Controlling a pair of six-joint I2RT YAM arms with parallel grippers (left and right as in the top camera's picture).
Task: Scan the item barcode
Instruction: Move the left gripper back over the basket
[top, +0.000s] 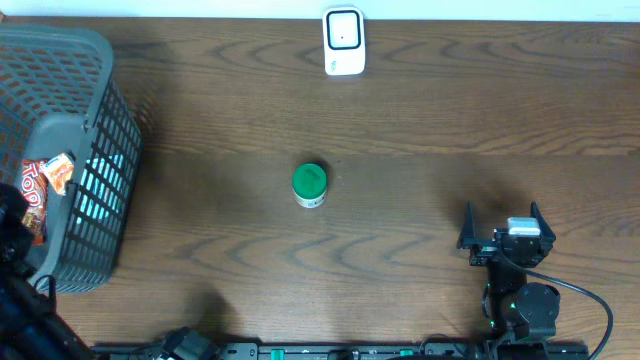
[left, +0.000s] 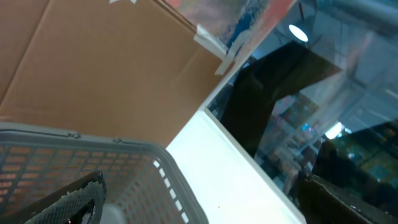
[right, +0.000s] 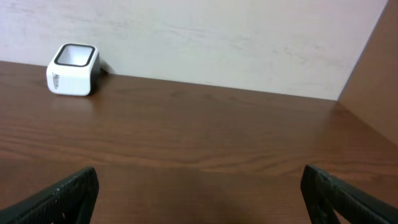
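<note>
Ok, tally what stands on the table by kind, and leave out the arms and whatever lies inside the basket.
grey basket: 1
green-lidded jar: 1
white scanner: 1
Total: 3

Jar (top: 310, 184) alone on table (top: 450, 120), open approach all sides; basket (top: 105, 170) blocks left; scanner (top: 343, 41) at back edge.

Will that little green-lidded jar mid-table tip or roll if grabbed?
The small round green-lidded jar stands upright, so a sideways push might tip it; its round body would then probably roll. It looks rigid, likely light.
</note>
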